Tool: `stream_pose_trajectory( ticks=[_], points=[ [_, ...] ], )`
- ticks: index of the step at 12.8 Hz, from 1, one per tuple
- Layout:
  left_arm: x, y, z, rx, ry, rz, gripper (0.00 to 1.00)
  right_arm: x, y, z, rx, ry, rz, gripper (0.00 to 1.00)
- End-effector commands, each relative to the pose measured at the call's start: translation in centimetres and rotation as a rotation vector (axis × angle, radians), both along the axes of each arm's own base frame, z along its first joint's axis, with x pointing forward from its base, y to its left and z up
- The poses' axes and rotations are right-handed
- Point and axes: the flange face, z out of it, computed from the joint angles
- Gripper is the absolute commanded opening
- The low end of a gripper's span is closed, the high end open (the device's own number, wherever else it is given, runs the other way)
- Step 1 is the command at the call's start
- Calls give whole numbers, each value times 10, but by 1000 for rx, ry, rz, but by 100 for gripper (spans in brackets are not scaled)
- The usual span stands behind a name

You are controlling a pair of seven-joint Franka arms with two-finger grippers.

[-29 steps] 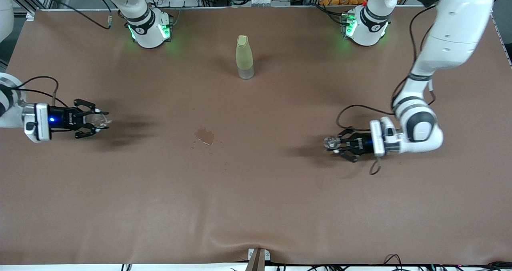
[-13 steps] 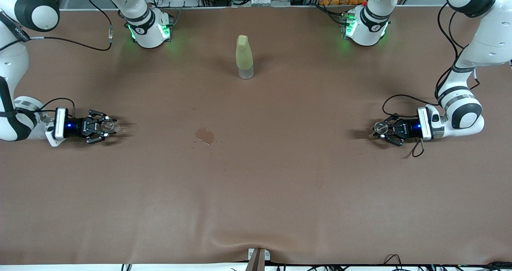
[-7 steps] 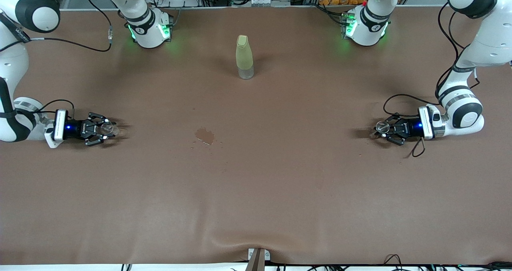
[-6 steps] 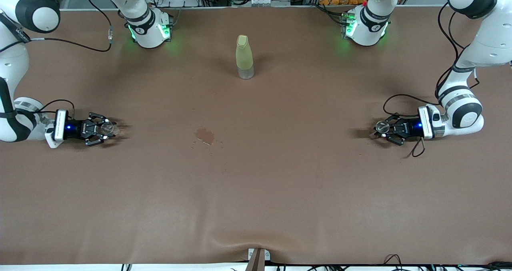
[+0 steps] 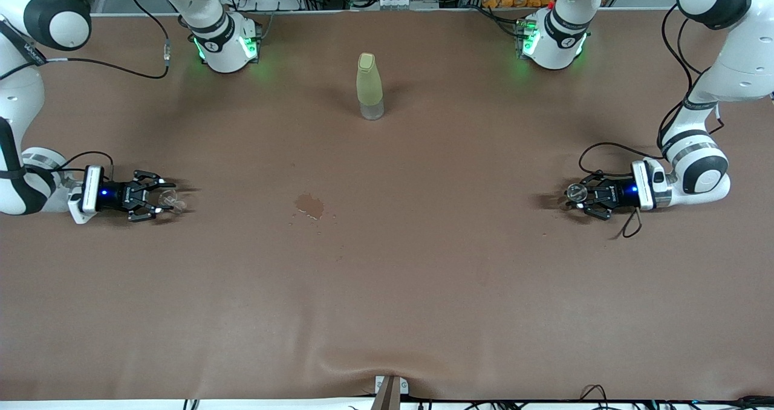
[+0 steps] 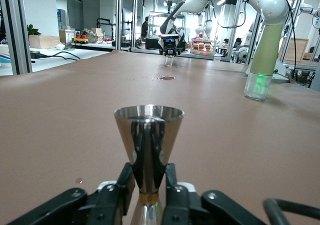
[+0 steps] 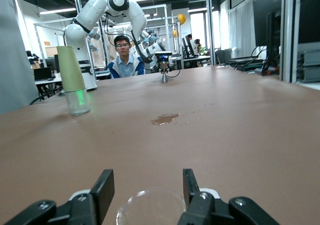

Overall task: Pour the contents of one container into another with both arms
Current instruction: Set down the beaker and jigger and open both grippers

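A steel jigger (image 6: 148,145) stands upright between the fingers of my left gripper (image 6: 148,177), which is opening around its narrow waist. In the front view that left gripper (image 5: 577,195) is low at the left arm's end of the table with the jigger (image 5: 573,192) at its tips. A clear glass (image 7: 150,207) sits between the spread fingers of my right gripper (image 7: 146,185), with a gap on both sides. The right gripper (image 5: 154,196) is open at the right arm's end of the table, the glass (image 5: 171,202) just off its tips.
A tall pale yellow-green bottle (image 5: 369,86) stands mid-table, close to the robots' bases. A small wet spill (image 5: 309,205) marks the brown table cover, nearer to the front camera than the bottle. A person (image 7: 125,55) sits in the background of the right wrist view.
The left arm swung out to its end of the table, and both arms came down low. In the last half second the right gripper's fingers spread and let go of the glass.
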Motion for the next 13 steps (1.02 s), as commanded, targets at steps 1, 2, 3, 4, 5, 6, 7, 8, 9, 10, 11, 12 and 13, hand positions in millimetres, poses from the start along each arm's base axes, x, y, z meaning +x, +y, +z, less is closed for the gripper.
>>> stream_pose_trajectory(
  ticks=[1,2,3,4,5,6,7,8,9,10,11,12,13],
  points=[
    [-3,10,2,-15,-4,1,47,8,3,2,20,-27,-11,78],
    [-3,10,2,-15,-4,1,55,11,3,5,20,-29,-10,100],
    [-3,10,2,-15,-3,1,62,15,2,11,15,-15,-12,100],
    [-3,12,2,-14,-3,5,68,19,-2,20,3,32,-19,100],
    [-2,12,4,-12,-5,3,75,24,-2,32,-12,81,-16,100],
    [-3,17,4,-8,4,9,85,30,-6,50,-34,121,-23,100],
    [0,27,9,10,24,9,91,37,-8,65,-48,162,-33,100],
    [2,43,15,35,59,14,94,45,-11,81,-67,208,-45,100],
    [7,57,25,58,95,13,100,56,-18,105,-93,266,-64,100],
    [15,67,38,65,125,-2,100,64,-25,132,-121,329,-87,100],
    [23,80,51,84,163,-1,100,71,-26,160,-157,381,-105,100],
    [31,94,67,122,211,11,100,78,-21,188,-200,432,-125,100],
    [41,103,89,162,262,26,100,83,-25,217,-271,504,-165,100]
  ],
)
